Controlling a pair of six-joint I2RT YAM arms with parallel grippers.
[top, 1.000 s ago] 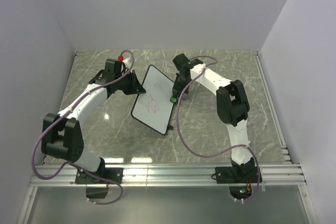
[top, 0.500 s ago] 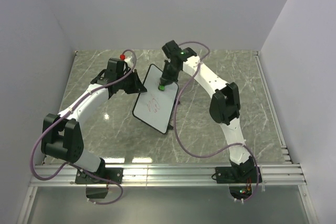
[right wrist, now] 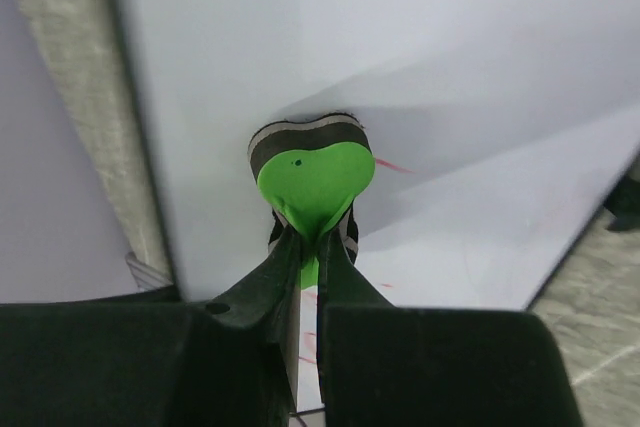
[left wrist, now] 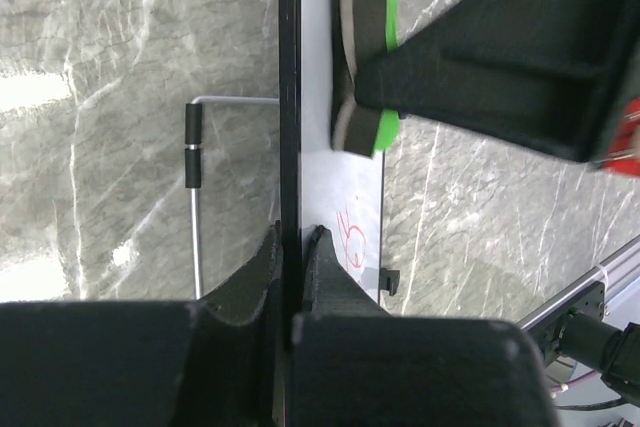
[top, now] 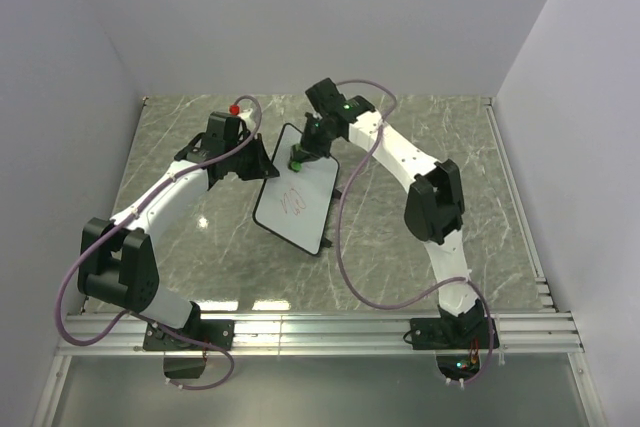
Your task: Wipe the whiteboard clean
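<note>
Two claws: both closed on an object.
Left gripper: jaws narrow, clamped on the thin black frame at the left edge of the small rectangular white whiteboard.
Right gripper: jaws almost together, pinching the small green eraser block with its grey-and-black felt pad.
Eraser contact: felt pad touches the white surface near the far end of the board.
Whiteboard position: on the grey marble-patterned table, between the two arms, turned at an angle to the table edges.
Red scribbles: mid-board, on the near side of the eraser block and apart from it.
Change, 1.0 s: eraser block has moved from the board's right edge to the far-left area.
Change, 0.5 s: a further slight shift left.
Unchanged: left clamp, board position, mid-board scribbles.
</note>
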